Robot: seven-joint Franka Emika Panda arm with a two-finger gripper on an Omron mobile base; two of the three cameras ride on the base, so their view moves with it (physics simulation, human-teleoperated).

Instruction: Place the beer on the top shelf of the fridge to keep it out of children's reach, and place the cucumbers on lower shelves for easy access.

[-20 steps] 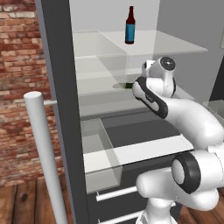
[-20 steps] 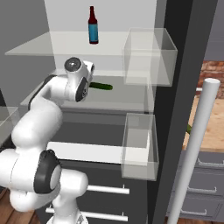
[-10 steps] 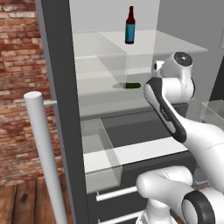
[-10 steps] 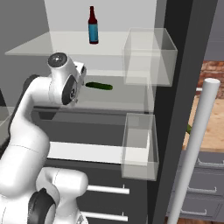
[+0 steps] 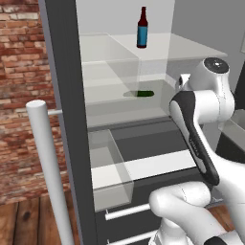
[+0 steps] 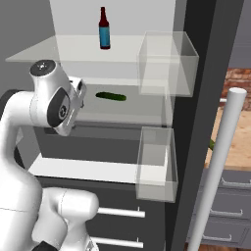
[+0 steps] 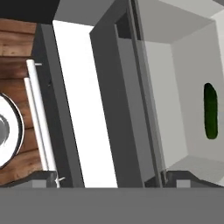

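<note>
The beer (image 5: 142, 27) (image 6: 104, 29) stands upright on the top shelf (image 6: 68, 53) of the open fridge (image 5: 62, 72). One cucumber (image 5: 145, 94) (image 6: 111, 96) (image 7: 211, 111) lies flat on a lower shelf (image 6: 142, 108), one level down. A second cucumber (image 6: 212, 144) peeks out on the counter past the door's edge. My gripper (image 6: 78, 93) hangs just outside the fridge, left of the lying cucumber and apart from it. Its fingers are spread wide apart. I see nothing held in it.
The fridge door stands open with its long white handle (image 5: 48, 167) (image 6: 220, 166). Clear bins (image 6: 166, 63) (image 6: 156, 164) hang on the door. Grey drawers with white handles (image 7: 39, 118) sit below the shelves. Grey counter cabinets (image 6: 225, 215) stand at the right.
My arm has drawn back out of the fridge, away from the lower shelf. The cucumber stays lying there. The beer has not moved.
</note>
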